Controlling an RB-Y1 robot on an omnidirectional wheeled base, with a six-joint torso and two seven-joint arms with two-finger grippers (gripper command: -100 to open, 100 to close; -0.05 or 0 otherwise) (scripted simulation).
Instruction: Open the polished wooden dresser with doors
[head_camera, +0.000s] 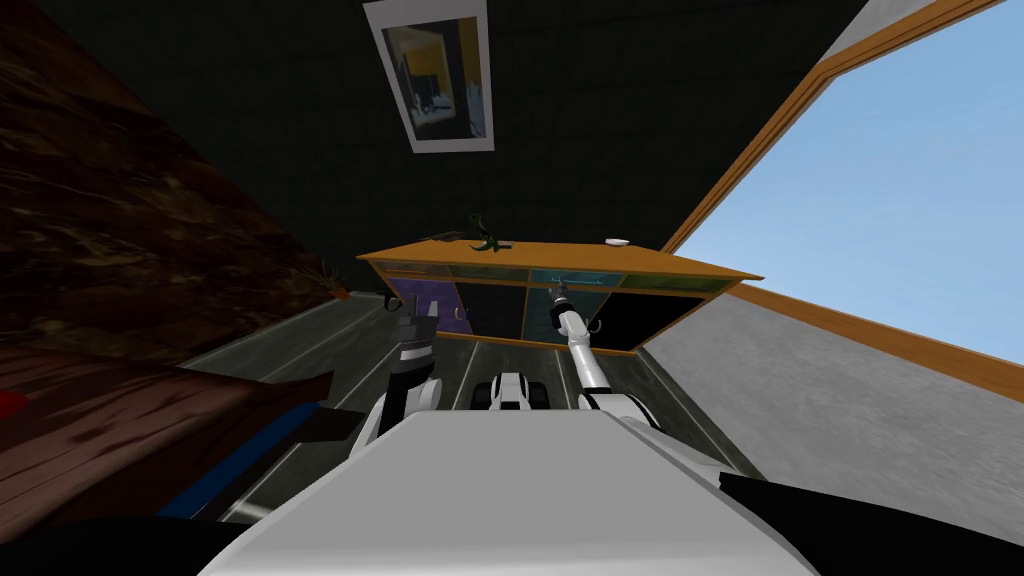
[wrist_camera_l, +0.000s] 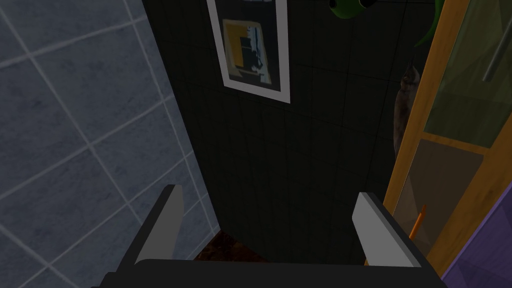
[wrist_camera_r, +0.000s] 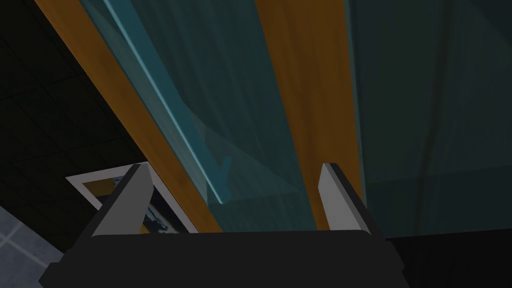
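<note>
dresser (head_camera: 560, 258) dead ahead, right gripper (wrist_camera_r: 233, 170) at its teal door (wrist_camera_r: 240, 75), 2 fingers spread, empty. door stiff, glassy, prob fragile; grab thin bar handle (wrist_camera_r: 168, 107), likely slippery. left gripper (wrist_camera_l: 268, 192) spread too, empty, off beside dresser.

A framed picture (head_camera: 437, 75) hung on the dark wall (head_camera: 600, 120); right of it, a wood-framed window (head_camera: 900, 180) showed blue sky.

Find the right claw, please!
In the head view the right claw is at the dresser front, right of middle, open beside the handle of a blue-green door.
</note>
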